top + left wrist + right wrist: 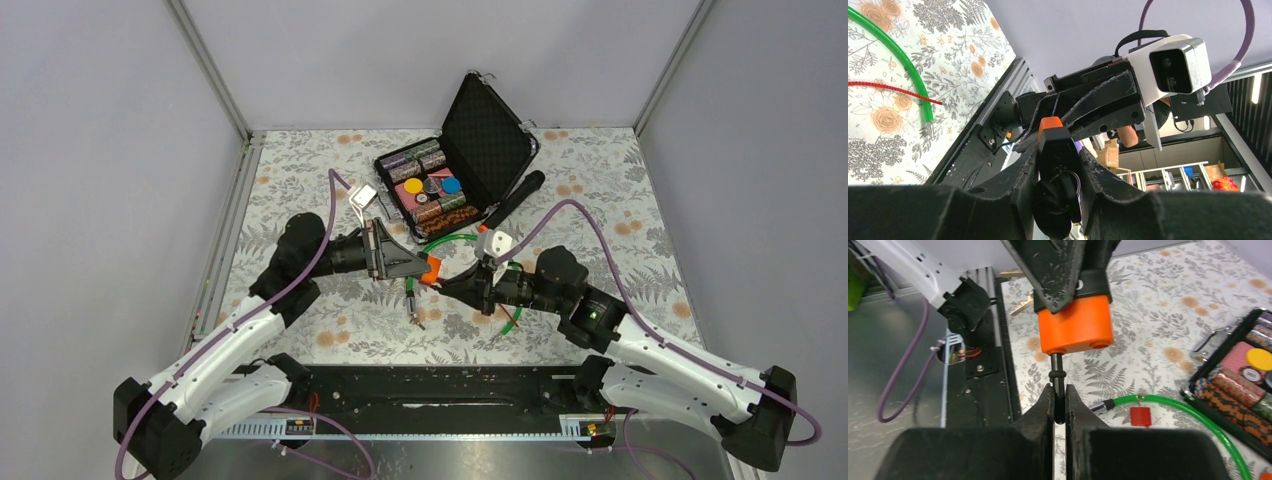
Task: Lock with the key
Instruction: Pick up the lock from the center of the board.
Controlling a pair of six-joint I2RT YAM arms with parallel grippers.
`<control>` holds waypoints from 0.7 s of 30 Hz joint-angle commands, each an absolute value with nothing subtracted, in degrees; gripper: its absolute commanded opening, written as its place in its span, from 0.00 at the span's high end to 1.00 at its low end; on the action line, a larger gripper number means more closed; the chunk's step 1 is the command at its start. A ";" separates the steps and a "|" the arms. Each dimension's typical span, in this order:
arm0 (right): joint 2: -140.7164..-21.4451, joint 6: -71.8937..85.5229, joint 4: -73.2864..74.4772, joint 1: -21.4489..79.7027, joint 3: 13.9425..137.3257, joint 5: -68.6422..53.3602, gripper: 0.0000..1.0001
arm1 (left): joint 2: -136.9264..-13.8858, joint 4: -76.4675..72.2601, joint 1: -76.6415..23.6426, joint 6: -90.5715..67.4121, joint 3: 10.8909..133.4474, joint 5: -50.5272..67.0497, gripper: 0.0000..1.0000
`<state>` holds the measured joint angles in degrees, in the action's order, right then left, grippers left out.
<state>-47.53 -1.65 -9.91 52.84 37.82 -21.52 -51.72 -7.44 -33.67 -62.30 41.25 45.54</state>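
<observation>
Key (1020, 304) sits in the lock, its head inside the left pincer, and that's the danger! Bottom centre, the right gripper (1059, 395) is pinched shut on a thin dark stem (1057, 365) poking from the orange lock (1075, 325). Twist it hard and the lock may wrench out of the left gripper (1073, 292), which clamps it from above. Beyond, upper left of centre, something lies on the floral cloth (1148, 305): small, pale metal, possibly brassy, half hidden.
</observation>
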 commanded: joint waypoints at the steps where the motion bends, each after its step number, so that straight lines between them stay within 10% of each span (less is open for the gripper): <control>1: -48.17 1.38 -11.33 52.65 42.51 -19.85 1.00 | -50.23 -12.26 -33.48 -62.98 42.80 47.01 0.98; 4: -48.45 2.36 -10.41 52.65 43.09 -19.43 1.00 | -49.98 -8.78 -33.45 -59.75 43.48 45.52 0.38; 7: -48.04 3.52 -8.63 52.65 43.74 -18.34 1.00 | -49.02 2.37 -33.43 -50.51 46.42 39.21 0.08; 13: -46.98 5.77 -0.62 52.65 47.48 -17.92 1.00 | -46.08 10.84 -33.47 -36.58 50.79 25.23 0.01; 21: -45.61 6.59 12.41 52.65 53.04 -19.26 1.00 | -46.39 -10.51 -33.55 -34.11 47.89 38.27 0.01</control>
<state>-47.51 5.34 8.43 52.75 47.70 -18.52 -45.69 3.42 -33.50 -37.58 48.18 31.29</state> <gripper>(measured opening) 0.065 0.989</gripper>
